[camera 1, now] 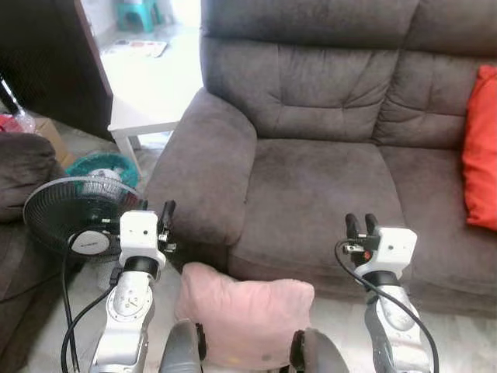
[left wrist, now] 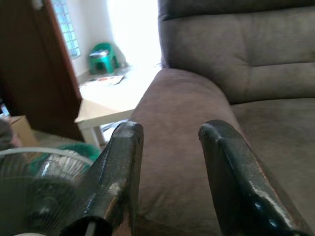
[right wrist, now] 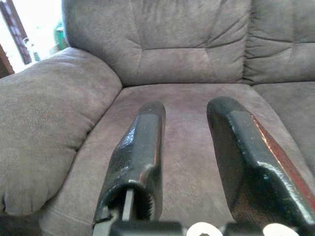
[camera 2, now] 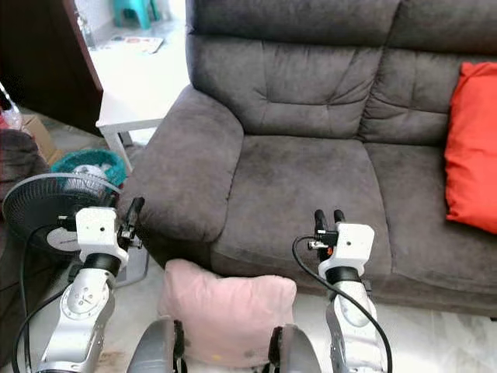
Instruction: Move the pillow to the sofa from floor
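A pink pillow [camera 1: 247, 309] lies on the floor against the front of the grey sofa [camera 1: 311, 167], between my two arms. My left gripper [camera 1: 167, 214] is raised above the pillow's left side, near the sofa's armrest [left wrist: 177, 128], and stands open with nothing between its fingers. My right gripper [camera 1: 361, 224] hangs over the front edge of the seat cushion [right wrist: 187, 123], to the right of the pillow, open and holding nothing.
A black floor fan [camera 1: 78, 217] stands close to my left arm. Behind it are a white side table [camera 1: 151, 89] and a teal basket [camera 1: 101, 165]. An orange cushion [camera 1: 481, 148] leans at the sofa's right. A dark chair [camera 1: 23, 171] is at far left.
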### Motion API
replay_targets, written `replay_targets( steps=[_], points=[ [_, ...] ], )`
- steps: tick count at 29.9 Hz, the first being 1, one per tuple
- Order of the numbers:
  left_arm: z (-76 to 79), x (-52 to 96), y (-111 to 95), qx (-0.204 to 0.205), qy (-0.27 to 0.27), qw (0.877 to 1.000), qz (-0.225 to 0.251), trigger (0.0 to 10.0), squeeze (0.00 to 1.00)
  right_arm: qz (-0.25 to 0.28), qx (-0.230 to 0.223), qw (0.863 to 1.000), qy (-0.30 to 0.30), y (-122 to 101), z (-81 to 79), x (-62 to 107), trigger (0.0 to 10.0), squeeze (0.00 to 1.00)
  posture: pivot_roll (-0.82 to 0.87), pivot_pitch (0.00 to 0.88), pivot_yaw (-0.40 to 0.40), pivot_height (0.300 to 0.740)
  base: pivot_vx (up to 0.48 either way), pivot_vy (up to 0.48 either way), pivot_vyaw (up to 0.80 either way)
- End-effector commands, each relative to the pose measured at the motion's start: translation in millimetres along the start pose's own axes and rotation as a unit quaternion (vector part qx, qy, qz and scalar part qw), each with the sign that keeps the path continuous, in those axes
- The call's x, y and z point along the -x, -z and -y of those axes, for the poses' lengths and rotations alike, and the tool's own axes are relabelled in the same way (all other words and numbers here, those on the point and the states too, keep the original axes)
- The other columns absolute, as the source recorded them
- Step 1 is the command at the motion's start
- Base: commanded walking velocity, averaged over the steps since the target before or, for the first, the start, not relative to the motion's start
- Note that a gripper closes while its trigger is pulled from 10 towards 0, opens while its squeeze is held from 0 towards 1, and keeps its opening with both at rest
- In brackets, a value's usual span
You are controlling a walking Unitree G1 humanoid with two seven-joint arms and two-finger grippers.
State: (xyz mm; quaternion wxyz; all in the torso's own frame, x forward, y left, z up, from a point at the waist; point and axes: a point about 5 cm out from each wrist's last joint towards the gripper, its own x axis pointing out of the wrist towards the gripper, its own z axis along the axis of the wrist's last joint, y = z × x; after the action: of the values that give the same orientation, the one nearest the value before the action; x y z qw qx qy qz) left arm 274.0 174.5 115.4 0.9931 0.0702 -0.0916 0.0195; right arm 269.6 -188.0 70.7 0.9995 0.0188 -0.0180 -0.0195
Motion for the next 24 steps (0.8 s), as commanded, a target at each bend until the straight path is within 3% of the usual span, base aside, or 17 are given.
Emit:
replay_targets(
  steps=[1, 18, 24],
  points=[
    [1.1, -0.7, -0.5, 0.004, -0.003, 1.000, -0.002, 10.0, 0.00, 0.004, 0.005, 1.000, 0.001, -2.8, 2.1, 0.1, 10.0, 0.00, 0.10, 0.078, -0.013, 0.611, 0.000, 0.000, 0.00],
    [1.2, -0.9, 0.3, 0.005, -0.004, 1.000, -0.005, 10.0, 0.00, -0.004, 0.004, 1.000, -0.003, -0.9, 0.6, -0.5, 10.0, 0.00, 0.10, 0.080, -0.014, 0.611, 0.000, 0.000, 0.00],
    [0.3, -0.6, 1.6, 0.005, -0.005, 1.000, -0.008, 10.0, 0.00, -0.012, 0.002, 1.000, -0.009, 0.7, -1.8, -1.1, 10.0, 0.00, 0.10, 0.085, -0.013, 0.577, 0.000, 0.000, 0.00]
  ],
)
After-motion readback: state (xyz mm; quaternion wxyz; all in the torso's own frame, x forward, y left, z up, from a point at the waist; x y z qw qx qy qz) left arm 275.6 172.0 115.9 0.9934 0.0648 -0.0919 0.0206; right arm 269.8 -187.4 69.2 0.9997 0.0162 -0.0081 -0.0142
